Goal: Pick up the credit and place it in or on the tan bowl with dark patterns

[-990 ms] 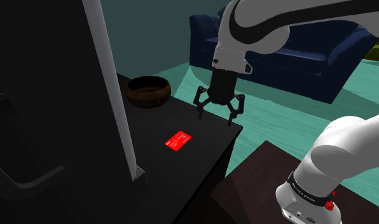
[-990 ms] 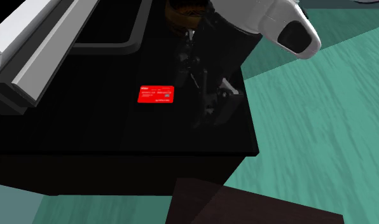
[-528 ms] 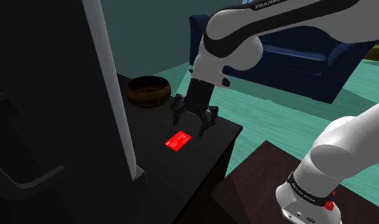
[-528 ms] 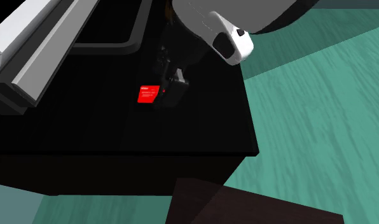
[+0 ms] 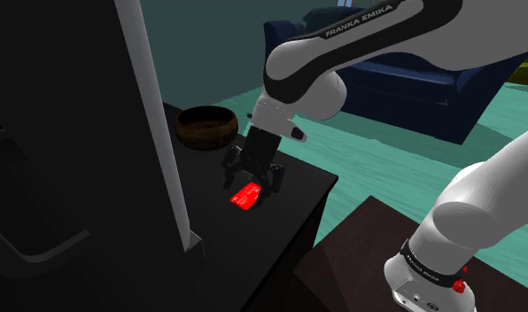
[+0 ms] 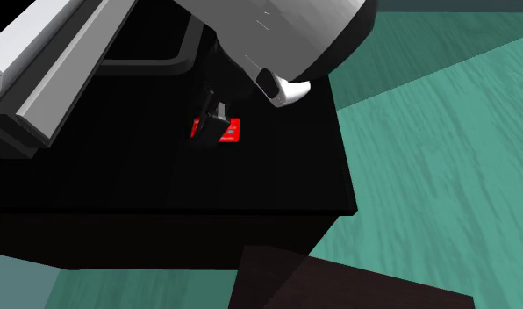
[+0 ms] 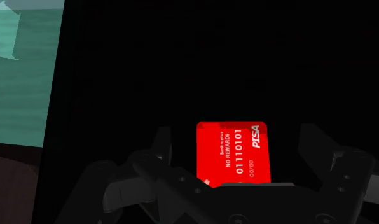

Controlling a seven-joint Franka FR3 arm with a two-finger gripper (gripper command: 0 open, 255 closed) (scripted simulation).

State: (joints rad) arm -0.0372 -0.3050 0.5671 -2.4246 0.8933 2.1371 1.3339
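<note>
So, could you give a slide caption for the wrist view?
Open gripper straddles the red card on the black tabletop.

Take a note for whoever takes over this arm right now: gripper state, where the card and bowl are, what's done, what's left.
Gripper: open, low over the red card, one finger on each side, not clasping it.
Red card: lying flat on the black table.
Brown bowl: on the same table, up and to the left of the card in the shoulder view.
Done: gripper lined up over the card.
Left: close on the card, lift, carry to the bowl, release.
</note>
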